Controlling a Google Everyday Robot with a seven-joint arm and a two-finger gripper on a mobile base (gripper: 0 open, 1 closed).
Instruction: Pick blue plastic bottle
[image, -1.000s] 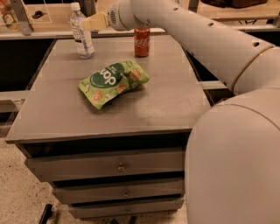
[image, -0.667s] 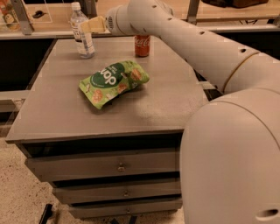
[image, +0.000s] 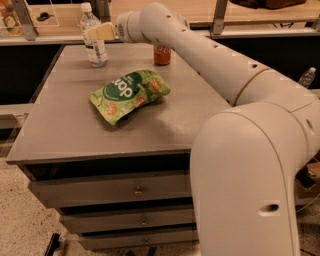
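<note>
The blue plastic bottle (image: 93, 37), clear with a white cap and a white label, stands upright at the far left of the grey table (image: 65, 125). My gripper (image: 96, 33) reaches in from the right at the height of the bottle's upper body, and its pale fingers (image: 102, 31) lie over the bottle there. A red soda can (image: 162, 54) stands just right of the bottle, partly behind my arm.
A green snack bag (image: 129, 93) lies in the middle of the table. My white arm spans the right side of the view. Drawers sit under the table top. A shelf rail and posts run behind the table. A small clear bottle (image: 306, 77) stands at far right.
My gripper has moved left along the back of the table, closer to the bottle. The bottle, can and bag have not moved.
</note>
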